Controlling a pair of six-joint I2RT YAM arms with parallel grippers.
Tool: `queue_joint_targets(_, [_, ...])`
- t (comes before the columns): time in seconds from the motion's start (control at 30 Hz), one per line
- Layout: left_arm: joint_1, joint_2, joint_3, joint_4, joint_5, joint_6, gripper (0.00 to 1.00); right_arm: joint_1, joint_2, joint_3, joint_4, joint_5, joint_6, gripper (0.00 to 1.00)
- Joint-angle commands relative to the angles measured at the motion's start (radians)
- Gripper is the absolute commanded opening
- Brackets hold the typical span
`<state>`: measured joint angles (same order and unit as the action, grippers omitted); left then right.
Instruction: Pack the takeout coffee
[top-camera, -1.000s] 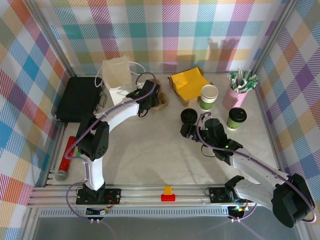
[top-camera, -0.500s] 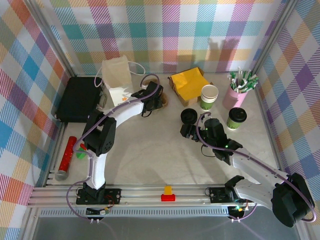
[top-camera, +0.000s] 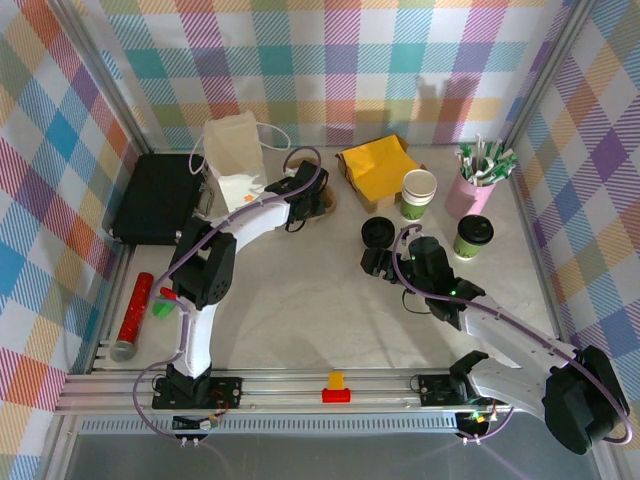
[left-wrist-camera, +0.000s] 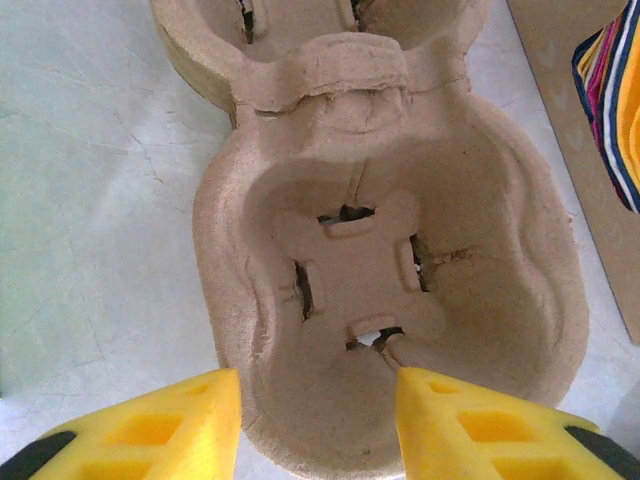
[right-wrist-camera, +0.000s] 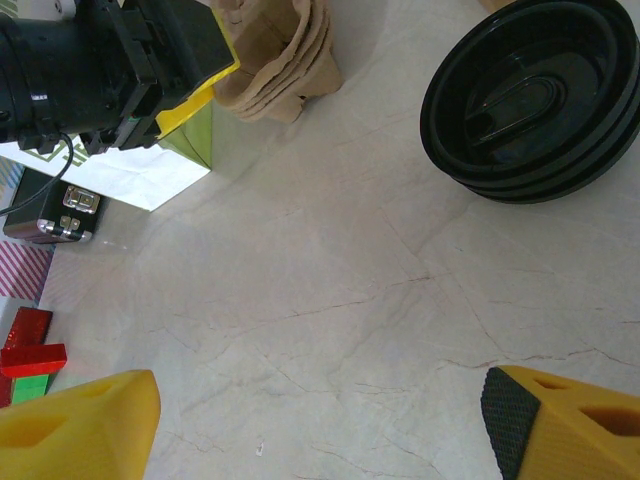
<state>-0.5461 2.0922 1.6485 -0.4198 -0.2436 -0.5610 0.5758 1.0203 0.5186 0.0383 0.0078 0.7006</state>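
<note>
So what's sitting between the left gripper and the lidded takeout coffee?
In the top view, a stack of black lids lies between the left gripper and the takeout coffee, with the lidless cup just off that line.

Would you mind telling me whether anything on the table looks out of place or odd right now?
Nothing looks spilled or damaged. The one oddity is a red striped tube lying on its side at the left edge of the table, with small red and green blocks beside it, unrelated to the coffee things.
</note>
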Motion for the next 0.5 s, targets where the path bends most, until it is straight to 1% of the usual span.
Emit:
queue_joint_targets(0.0, [0.008,0.017,0.029,-0.032,-0.007,-0.005,0.46,0.004,0.009,-0.003,0.038,0.000,0.014,0.85])
queue_joint_targets(0.2, [0.009,0.015,0.026,-0.047,-0.041,-0.014,0.50,0.004,0.012,-0.002,0.038,0.000,0.014,0.85])
queue_joint_targets(0.47, [0.009,0.018,0.027,-0.063,-0.081,-0.029,0.51,0.004,0.014,-0.002,0.040,0.001,0.015,0.85])
